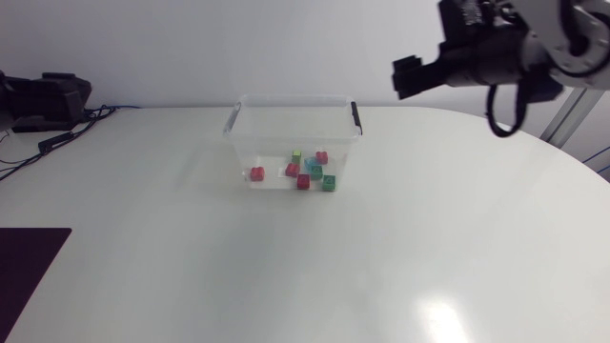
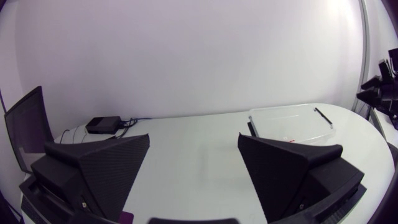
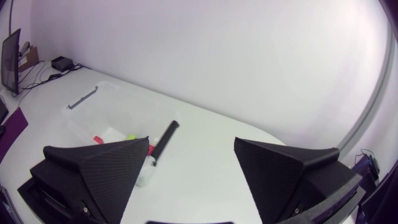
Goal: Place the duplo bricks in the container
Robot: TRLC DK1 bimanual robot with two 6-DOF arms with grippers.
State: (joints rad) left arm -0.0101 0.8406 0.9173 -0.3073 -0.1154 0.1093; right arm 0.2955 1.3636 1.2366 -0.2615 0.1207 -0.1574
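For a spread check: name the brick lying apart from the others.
The red duplo brick, alone at the left of the clear plastic container; the other bricks cluster rightward.

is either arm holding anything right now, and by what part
Nothing. The left gripper and right gripper both have jaws open and empty; the duplo bricks lie in the clear container.

right arm (image 1: 519, 48) partly beyond the head view's upper edge
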